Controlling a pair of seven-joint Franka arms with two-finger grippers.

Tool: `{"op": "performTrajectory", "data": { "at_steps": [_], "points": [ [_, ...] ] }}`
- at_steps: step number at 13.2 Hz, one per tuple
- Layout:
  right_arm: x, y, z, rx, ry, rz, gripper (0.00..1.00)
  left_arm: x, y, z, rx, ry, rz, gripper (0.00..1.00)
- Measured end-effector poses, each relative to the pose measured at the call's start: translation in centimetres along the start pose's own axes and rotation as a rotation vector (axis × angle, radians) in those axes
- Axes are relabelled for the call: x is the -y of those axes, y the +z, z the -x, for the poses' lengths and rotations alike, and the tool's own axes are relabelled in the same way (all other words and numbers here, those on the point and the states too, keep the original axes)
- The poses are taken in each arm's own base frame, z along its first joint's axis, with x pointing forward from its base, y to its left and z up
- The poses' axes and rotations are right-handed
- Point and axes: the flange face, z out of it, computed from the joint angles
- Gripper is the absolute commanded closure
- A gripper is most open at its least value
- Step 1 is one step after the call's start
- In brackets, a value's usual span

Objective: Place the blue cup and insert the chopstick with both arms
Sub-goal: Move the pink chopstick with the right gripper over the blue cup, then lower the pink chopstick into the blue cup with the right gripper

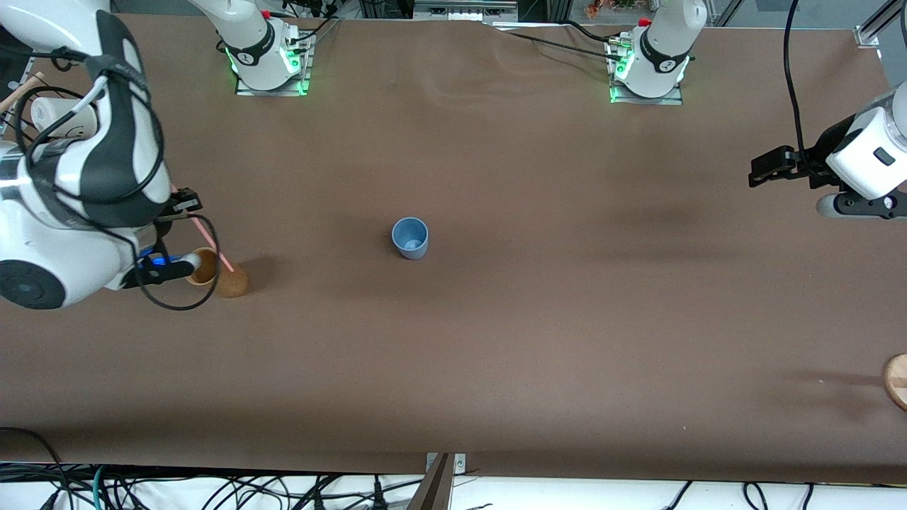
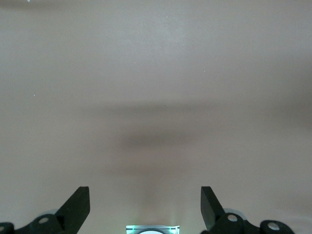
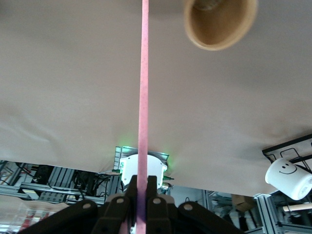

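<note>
Front view: blue cup (image 1: 410, 238) stands upright mid-desk (image 1: 496, 340); right pincer (image 1: 186, 212) pinches the chopstick (image 1: 210, 244) over the tan cup (image 1: 216, 273) at the right arm's end; left pincer (image 1: 757, 172) hangs over the left arm's end. Left wrist view: left pincer (image 2: 145, 204) spread over bare desk (image 2: 156, 73). Right wrist view: right pincer (image 3: 142, 195) pressed onto the chopstick (image 3: 144, 97), tan cup (image 3: 220, 22) beside its tip.

You worked in a robotics lab: two bolted arm bases (image 1: 266, 53), aluminium framing (image 3: 53, 180), cables (image 1: 212, 489) trailing below the brown counter (image 1: 496, 354).
</note>
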Motion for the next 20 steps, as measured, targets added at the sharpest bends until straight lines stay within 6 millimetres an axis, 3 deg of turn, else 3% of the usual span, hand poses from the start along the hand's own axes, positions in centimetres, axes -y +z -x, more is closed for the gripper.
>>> {"op": "performTrajectory", "data": {
  "at_steps": [5, 12, 15, 20],
  "points": [
    [13.5, -2.2, 1.9, -0.067, -0.125, 0.130, 1.00, 0.0, 0.0, 0.0, 0.000, 0.000, 0.000, 0.00],
    [26.3, -1.3, 3.1, -0.142, -0.350, 0.151, 1.00, 0.4, 0.4, -0.3, 0.006, -0.006, 0.001, 0.00],
    [29.6, 0.1, 2.7, -0.137, -0.407, 0.163, 1.00, 1.9, 0.7, -0.5, 0.011, -0.030, 0.006, 0.00],
    [31.1, 3.0, 0.0, -0.083, -0.423, 0.173, 1.00, 1.7, 0.6, -0.5, 0.008, -0.027, 0.006, 0.00]
  ]
}}
